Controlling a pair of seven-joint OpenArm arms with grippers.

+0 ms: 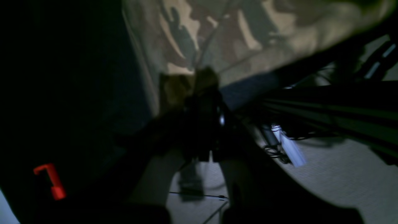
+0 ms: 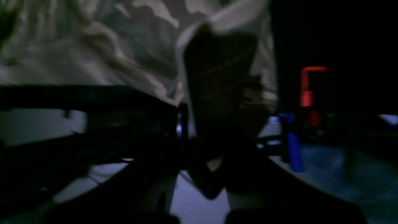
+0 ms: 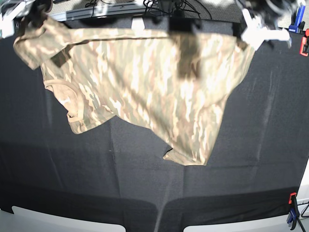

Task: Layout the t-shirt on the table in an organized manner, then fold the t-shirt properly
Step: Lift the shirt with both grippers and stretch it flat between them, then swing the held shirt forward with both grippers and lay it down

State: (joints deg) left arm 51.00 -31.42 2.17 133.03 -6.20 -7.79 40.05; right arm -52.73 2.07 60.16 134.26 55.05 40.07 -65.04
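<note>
Base view shows me the tan-and-olive camouflage fabric t-shirt (image 3: 145, 87) hanging stretched above the matte black cloth table (image 3: 241, 169), my left gripper (image 3: 251, 29) and right gripper (image 3: 34, 19) each clenched on an upper corner.

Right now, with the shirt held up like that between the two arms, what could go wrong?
The t-shirt hangs stretched between the left gripper and right gripper, each pinching only a small bit of fabric, so a corner could slip free. It also hangs lopsided, with a sleeve bunched on one side, so it may land creased on the table. The wrist views look blurred, which hints at quick motion that could tug it loose.
</note>
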